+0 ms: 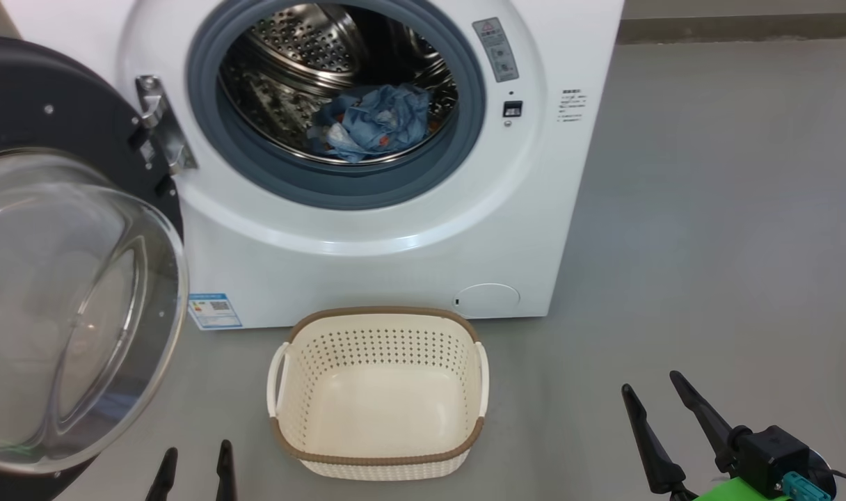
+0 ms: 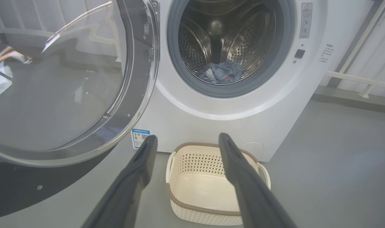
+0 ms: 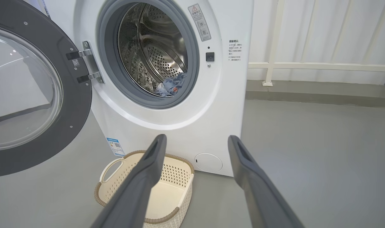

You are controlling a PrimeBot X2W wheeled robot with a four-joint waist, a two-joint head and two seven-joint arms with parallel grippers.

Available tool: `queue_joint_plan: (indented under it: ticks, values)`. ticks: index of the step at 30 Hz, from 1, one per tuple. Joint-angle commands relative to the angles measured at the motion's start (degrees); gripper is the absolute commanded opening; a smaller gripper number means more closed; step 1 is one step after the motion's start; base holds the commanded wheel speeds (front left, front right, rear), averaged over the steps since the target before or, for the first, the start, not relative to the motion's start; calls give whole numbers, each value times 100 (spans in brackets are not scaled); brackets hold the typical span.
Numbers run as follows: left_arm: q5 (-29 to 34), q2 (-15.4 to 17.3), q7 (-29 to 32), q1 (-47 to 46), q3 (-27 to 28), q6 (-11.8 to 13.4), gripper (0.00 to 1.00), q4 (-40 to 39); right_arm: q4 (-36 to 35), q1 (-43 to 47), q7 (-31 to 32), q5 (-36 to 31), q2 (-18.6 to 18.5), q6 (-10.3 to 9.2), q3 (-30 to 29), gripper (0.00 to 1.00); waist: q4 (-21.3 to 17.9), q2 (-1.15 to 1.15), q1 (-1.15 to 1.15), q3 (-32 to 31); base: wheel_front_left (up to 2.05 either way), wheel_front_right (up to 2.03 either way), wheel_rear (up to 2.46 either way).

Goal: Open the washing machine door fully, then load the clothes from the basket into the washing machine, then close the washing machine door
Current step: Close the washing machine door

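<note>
The washing machine (image 1: 395,264) has a smooth, glossy white shell, a matt grey rubber gasket (image 1: 339,186) and a shiny perforated steel drum (image 1: 291,42). The washing machine door (image 1: 19,97) pairs a dark satin ring with clear glass. The clothes (image 1: 381,122) are soft crumpled cloth. The basket (image 1: 378,403) is smooth cream plastic with a brown woven-look rim. The floor (image 1: 708,243) is matt grey.

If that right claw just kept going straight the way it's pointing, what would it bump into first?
Most likely the white lower front of the washing machine, near its round flap. The open right gripper aims there, passing just right of the basket, though depth is hard to judge.
</note>
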Motion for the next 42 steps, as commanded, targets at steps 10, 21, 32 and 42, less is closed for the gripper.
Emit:
queue_joint_plan:
  ticks: [10,21,32,42]
  values:
    - [59,55,-37,-90,223,-11,100,-218,-159,-189,-28,6,-113,52,146,100,546,0,0,-29,0,0,0]
    - [39,55,-37,-82,241,42,100,-277,-174,-250,-28,-4,-142,52,179,100,1132,0,0,-22,0,0,0]
    - [32,55,-37,-65,253,63,100,-318,-162,-310,-28,-7,-144,52,220,100,1716,0,0,-20,0,0,0]
    - [7,55,-37,-70,263,87,100,-350,-160,-356,-28,-33,-161,52,256,100,2094,0,0,0,0,0,0]
